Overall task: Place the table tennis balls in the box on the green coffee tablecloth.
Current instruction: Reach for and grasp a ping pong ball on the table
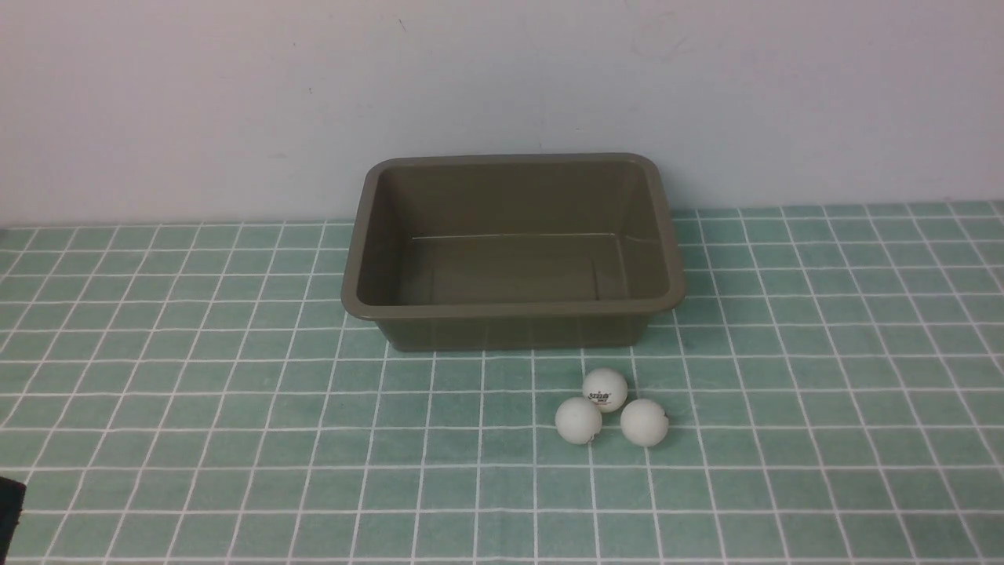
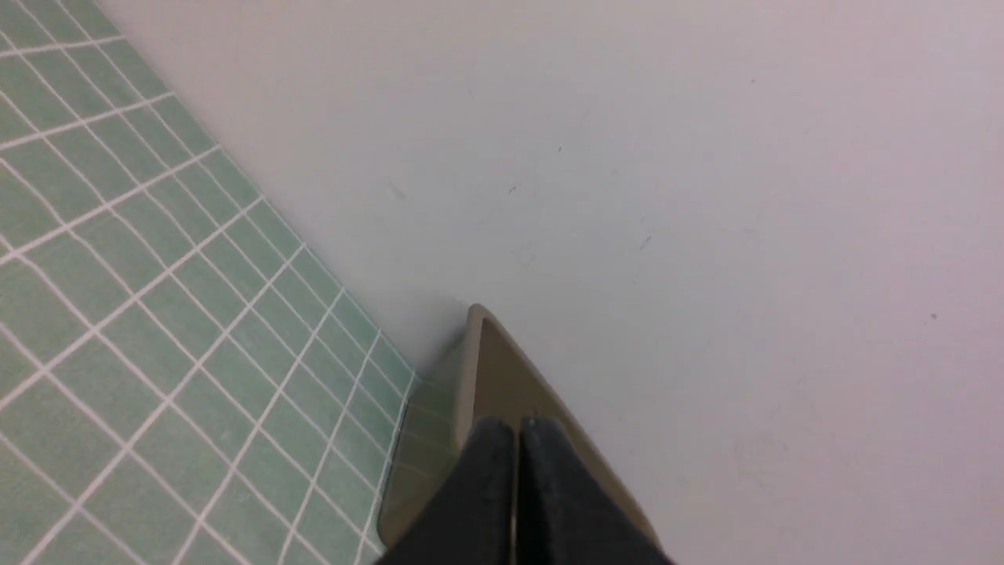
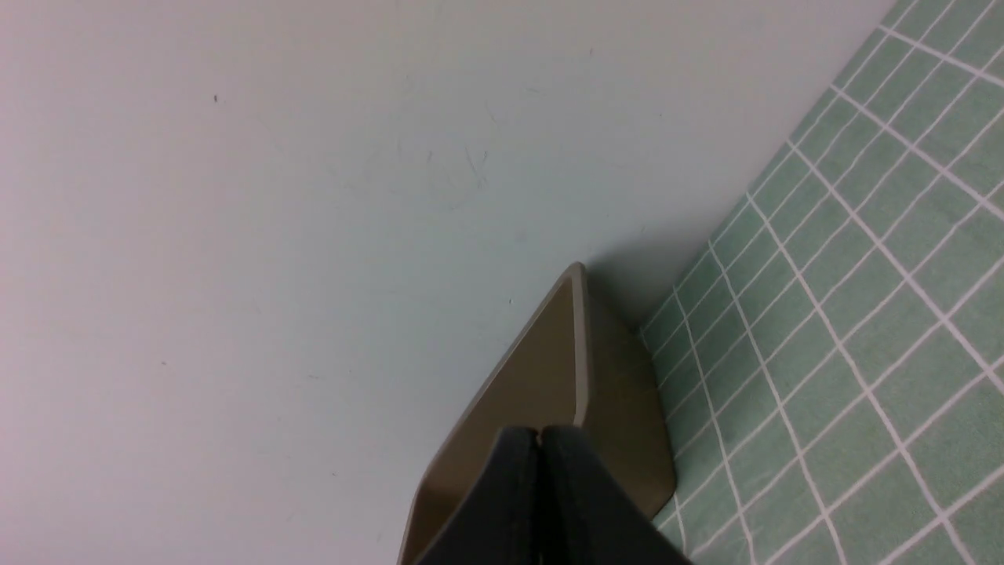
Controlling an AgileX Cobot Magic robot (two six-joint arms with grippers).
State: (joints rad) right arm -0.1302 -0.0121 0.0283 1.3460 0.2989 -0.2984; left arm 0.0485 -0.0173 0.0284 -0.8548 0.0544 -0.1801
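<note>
Three white table tennis balls lie touching in a cluster on the green coffee tablecloth (image 1: 196, 408), just in front of the box: one with a printed logo (image 1: 605, 389), one at its left (image 1: 579, 421), one at its right (image 1: 644, 422). The olive-brown box (image 1: 514, 312) stands empty near the wall. My left gripper (image 2: 518, 430) is shut with nothing in it, a corner of the box (image 2: 471, 353) beyond its tips. The right gripper (image 3: 540, 435) is likewise shut and empty, pointing at another corner of the box (image 3: 579, 329). Neither wrist view shows the balls.
A plain pale wall (image 1: 502, 94) rises right behind the box. A dark part of the left arm (image 1: 9, 514) shows at the lower left edge of the front view. The checked cloth runs across the whole table.
</note>
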